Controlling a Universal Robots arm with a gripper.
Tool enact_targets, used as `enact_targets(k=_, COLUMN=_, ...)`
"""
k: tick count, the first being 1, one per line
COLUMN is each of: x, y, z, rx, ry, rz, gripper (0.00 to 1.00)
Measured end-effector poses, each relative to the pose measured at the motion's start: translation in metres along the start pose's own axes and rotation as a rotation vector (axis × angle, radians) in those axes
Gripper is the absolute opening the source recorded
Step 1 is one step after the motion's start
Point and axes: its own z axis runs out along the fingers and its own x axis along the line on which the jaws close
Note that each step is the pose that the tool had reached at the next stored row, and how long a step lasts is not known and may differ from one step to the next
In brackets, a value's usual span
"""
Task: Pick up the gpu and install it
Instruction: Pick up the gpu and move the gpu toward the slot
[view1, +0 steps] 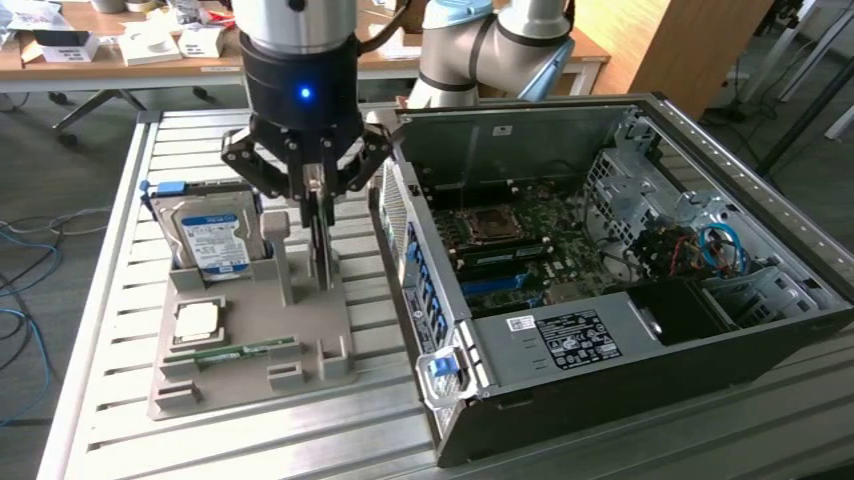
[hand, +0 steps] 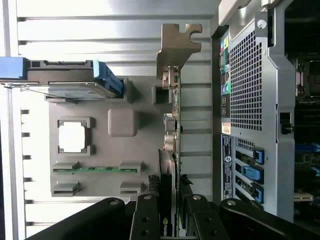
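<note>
The gpu (view1: 324, 262) hangs on edge above the grey holder (view1: 310, 335), on the side nearest the computer case. In the wrist view the gpu (hand: 173, 125) appears edge-on as a thin dark board, with its pale metal bracket (hand: 176, 47) at the far end. My gripper (view1: 316, 212) points straight down over the card. Its black fingers (hand: 146, 215) press against both faces of the card's top edge, so the gripper (hand: 170, 202) is shut on it. The card's lower edge is clear of the holder.
The open computer case (view1: 747, 300) lies beside the holder, its motherboard (view1: 514, 250) exposed. The holder carries a hard drive with a blue label (view1: 214, 238), a CPU (view1: 198, 320) and a RAM stick (view1: 247, 350). Everything rests on a slatted metal table (view1: 120, 300).
</note>
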Motion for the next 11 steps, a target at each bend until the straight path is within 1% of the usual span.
enact_targets(k=5, x=0.000, y=0.0008, z=-0.0182, rx=0.0001, ry=-0.0001, rz=-0.001, gripper=0.26)
enact_targets(k=11, x=0.000, y=0.0014, z=-0.0325, rx=0.0000, ry=0.0001, rz=-0.006, gripper=0.26)
